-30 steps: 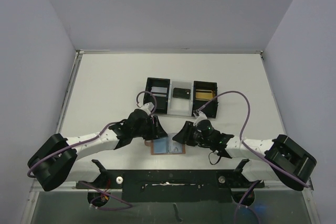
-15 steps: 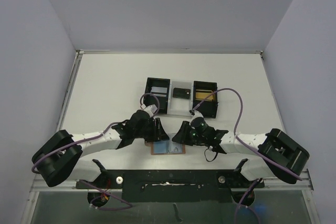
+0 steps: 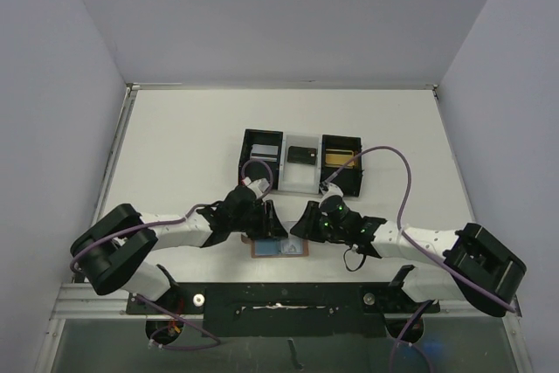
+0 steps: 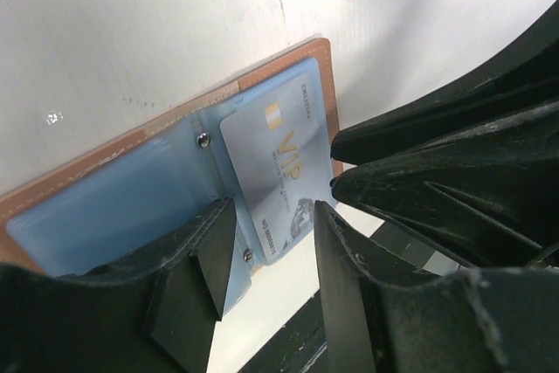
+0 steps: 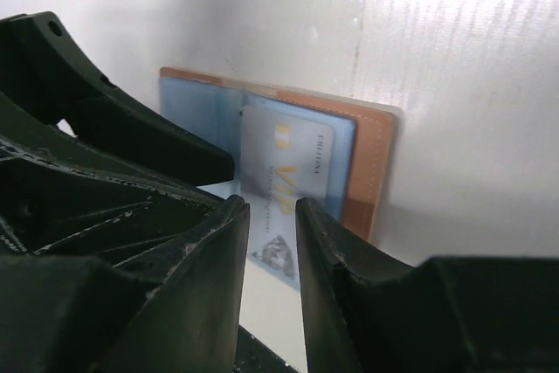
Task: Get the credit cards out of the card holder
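The tan card holder [image 3: 262, 248] lies open near the table's front edge, its blue lining up [image 4: 113, 207] [image 5: 196, 107]. A silver-grey card with gold "VIP" lettering [image 4: 281, 159] [image 5: 293, 176] lies fully in its right pocket. My left gripper [image 3: 272, 228] [image 4: 272, 238] is open, low over the holder, and the card's end shows between its fingers. My right gripper [image 3: 302, 225] [image 5: 272, 220] faces it from the right, jaws a narrow gap apart just above the same card. A black card [image 3: 301, 155] and a gold card [image 3: 339, 159] lie in the tray.
A black three-compartment tray [image 3: 349, 183] with a white middle stands just behind the grippers; something light grey [image 3: 265, 162] lies in its left compartment. The two grippers are almost touching over the holder. The table's front edge and black rail [image 3: 279, 294] are right below.
The left gripper has moved right and down onto the card holder. The right gripper has edged closer to it. The holder has stayed put.
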Action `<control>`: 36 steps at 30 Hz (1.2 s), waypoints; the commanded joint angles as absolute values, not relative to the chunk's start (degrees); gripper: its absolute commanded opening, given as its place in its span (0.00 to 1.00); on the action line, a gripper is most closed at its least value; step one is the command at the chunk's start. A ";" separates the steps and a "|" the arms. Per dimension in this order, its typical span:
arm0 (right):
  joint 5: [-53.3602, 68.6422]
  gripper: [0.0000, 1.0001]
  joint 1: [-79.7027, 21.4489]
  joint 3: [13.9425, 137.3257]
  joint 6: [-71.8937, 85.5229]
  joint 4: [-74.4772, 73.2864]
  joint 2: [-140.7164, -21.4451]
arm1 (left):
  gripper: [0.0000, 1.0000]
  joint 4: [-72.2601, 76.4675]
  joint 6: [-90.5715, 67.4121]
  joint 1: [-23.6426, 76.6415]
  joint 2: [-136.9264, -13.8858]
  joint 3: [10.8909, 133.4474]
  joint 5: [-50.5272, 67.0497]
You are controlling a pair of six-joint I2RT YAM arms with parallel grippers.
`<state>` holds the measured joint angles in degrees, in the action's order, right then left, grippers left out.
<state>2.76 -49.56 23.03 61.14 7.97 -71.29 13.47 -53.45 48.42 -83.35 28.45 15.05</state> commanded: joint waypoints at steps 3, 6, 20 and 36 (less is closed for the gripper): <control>-0.55 0.28 -50.10 24.83 59.94 3.99 -75.69 | 0.39 16.61 -53.98 48.75 -85.84 29.09 14.42; -0.93 0.26 -50.38 25.04 60.07 3.80 -77.16 | 0.37 15.27 -53.85 48.78 -86.30 29.06 13.72; 0.77 0.20 -50.36 22.95 61.42 7.75 -77.34 | 0.07 20.27 -57.12 48.82 -82.94 25.85 11.58; -0.09 0.19 -50.14 23.42 61.50 5.92 -78.07 | 0.00 15.10 -55.93 48.67 -78.42 25.13 9.54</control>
<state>1.02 -49.87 24.10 62.02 8.38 -76.84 15.64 -57.63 48.45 -79.81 24.71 11.16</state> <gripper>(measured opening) 0.195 0.036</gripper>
